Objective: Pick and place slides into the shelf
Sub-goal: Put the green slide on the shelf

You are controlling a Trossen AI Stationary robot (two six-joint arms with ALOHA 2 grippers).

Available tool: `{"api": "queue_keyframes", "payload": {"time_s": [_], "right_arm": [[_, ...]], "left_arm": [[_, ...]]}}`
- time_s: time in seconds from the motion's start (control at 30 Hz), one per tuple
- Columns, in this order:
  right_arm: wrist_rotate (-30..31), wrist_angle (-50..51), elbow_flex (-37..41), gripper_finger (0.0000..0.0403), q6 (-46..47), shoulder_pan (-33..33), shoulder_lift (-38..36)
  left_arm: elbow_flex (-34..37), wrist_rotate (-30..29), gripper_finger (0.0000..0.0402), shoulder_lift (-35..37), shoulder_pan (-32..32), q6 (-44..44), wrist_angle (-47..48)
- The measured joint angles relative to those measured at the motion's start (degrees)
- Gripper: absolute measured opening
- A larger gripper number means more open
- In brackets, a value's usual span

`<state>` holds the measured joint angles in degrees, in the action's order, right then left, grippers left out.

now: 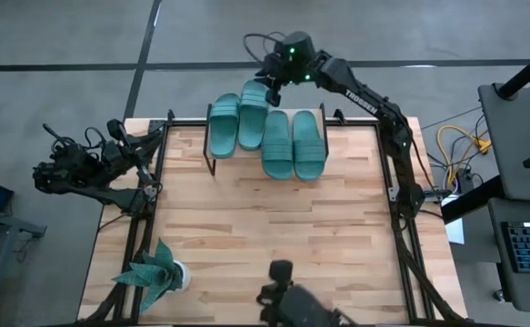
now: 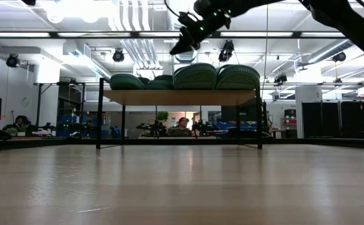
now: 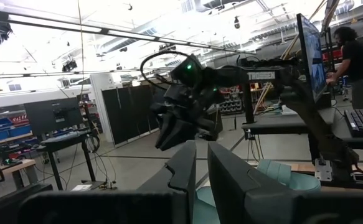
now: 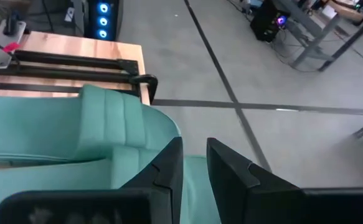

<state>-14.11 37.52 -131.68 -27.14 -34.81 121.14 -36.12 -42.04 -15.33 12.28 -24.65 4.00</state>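
4 slides (image 1: 266, 132) on shelf (image 2: 180, 97); right gripper (image 1: 272, 91) narrow, empty, above far end.

We see the right arm (image 1: 374, 104) stretched long from its base at the table's right edge, reaching toward the far side, its wrist bent down. The right gripper (image 1: 272, 89) hangs at the far edge, raised in the low view (image 2: 183, 45), its two dark fingers (image 4: 169, 163) nearly together with only a narrow gap and nothing between them. The left arm (image 1: 87, 168) waits folded at the left edge, its gripper (image 3: 201, 171) closed, fingers side by side.
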Motion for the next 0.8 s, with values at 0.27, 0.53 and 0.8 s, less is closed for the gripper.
{"api": "queue_keyframes", "payload": {"time_s": [0.27,0.53,0.8], "right_arm": [[-6.24,-2.11,2.14,0.0063,0.42,-4.56,0.95],[-6.89,-2.13,2.29,0.0063,-0.32,-4.44,5.2],[-4.04,-2.59,2.36,0.0063,-0.94,-5.09,5.84]], "left_arm": [[0.0,0.02,0.0027,-0.23,0.0,-0.01,0.02],[0.07,0.01,0.0027,-1.06,0.0,0.01,-0.07],[0.09,0.02,0.0027,-1.14,0.01,0.01,0.0]]}}
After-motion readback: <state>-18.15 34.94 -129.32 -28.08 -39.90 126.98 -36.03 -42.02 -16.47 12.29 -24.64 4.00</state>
